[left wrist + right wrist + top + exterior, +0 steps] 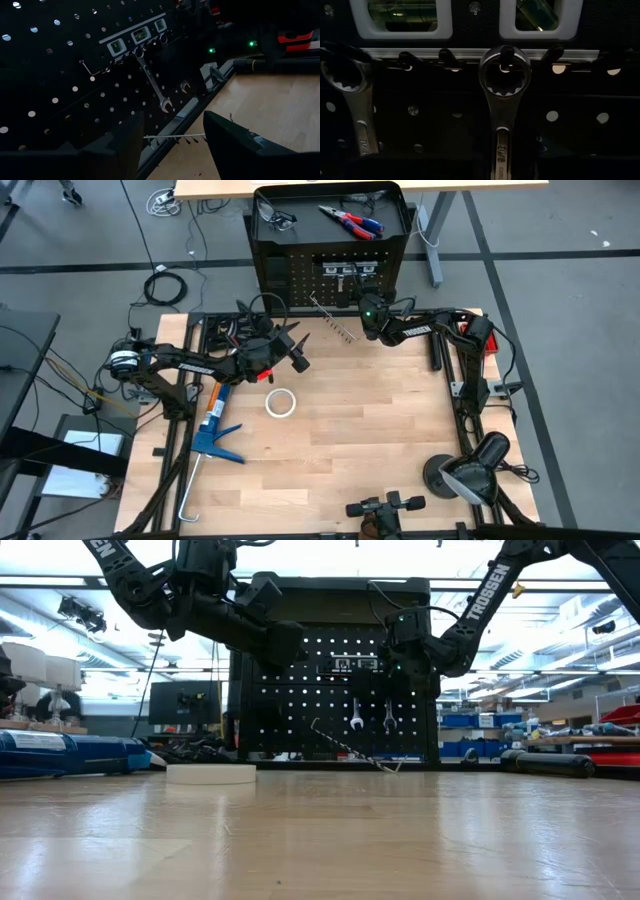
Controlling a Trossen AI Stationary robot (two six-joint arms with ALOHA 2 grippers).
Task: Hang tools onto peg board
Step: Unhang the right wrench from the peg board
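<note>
Bright ceiling lights are shining in the low view, behind the right gripper (400, 665), making it look like a dark shape. The peg board (55, 95) ahead of the left gripper (172, 142) is looking very dim. Light is gleaming on the wrench (504, 100) close before the right gripper.

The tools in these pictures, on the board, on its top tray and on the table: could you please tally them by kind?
Wrenches, hanging on the peg board: 2
Pliers, on the board's top tray: 1
Safety glasses, on the top tray: 1
Slim bar, leaning at the board's foot: 1
Caulking gun, on the table: 1
Spirit level, on the peg board: 1
Total: 7
</note>
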